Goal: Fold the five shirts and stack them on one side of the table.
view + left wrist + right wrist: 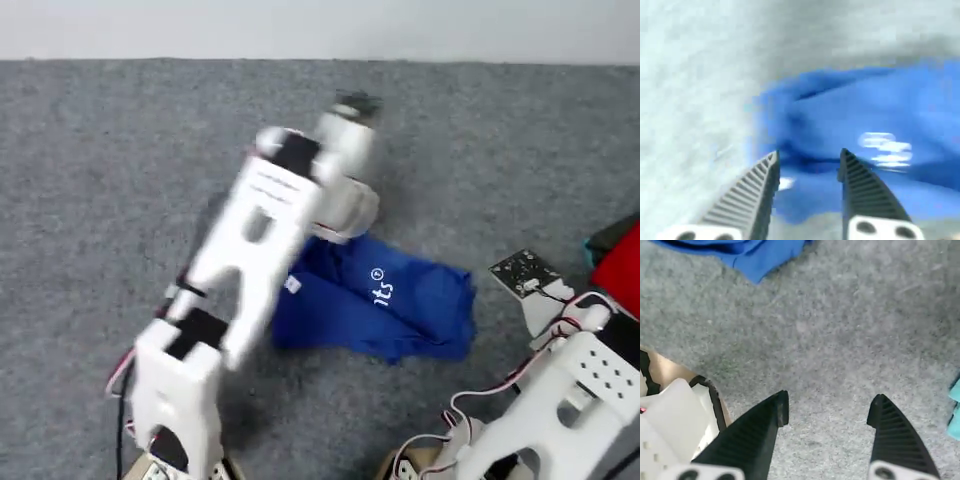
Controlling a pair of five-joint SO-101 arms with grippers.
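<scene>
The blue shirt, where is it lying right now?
In the high view the blue shirt lies bunched near the middle of the table, partly under the left arm, whose open left gripper hangs over it.

The table (90, 180) wears a grey, carpet-like covering with a mottled nap that spreads across nearly the whole high view. Along the top edge of that frame runs a plain white wall (300, 25), meeting the grey in a straight line. A tan board (388, 462) shows at the bottom edge. The light is soft and diffuse, with blurred shadows.
</scene>
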